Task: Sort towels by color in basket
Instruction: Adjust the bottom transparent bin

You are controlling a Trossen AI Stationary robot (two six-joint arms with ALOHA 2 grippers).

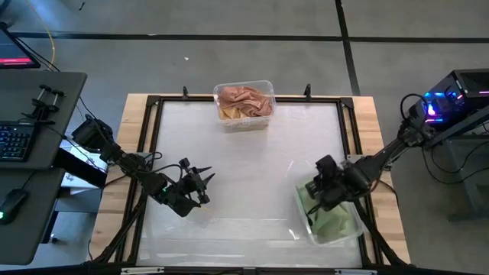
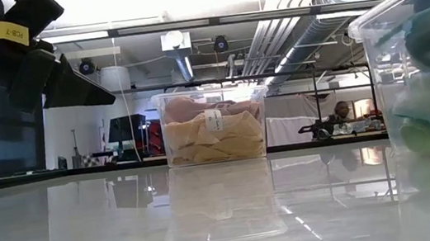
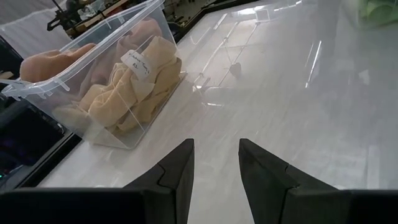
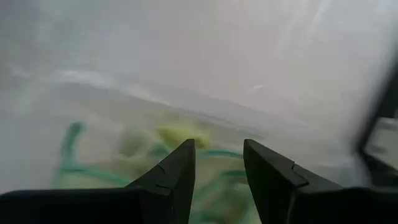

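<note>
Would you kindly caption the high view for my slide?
Left gripper hovers open over the bare table; right gripper above the green-towel bin.

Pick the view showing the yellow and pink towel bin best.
Left wrist view: the bin shows close, mustard and pink towels distinct. High view shows it small; low view side-on; right wrist view misses it.

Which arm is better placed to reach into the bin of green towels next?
Right: its claw hangs over the green towels' bin. The left claw is open, empty, apart over bare table.
</note>
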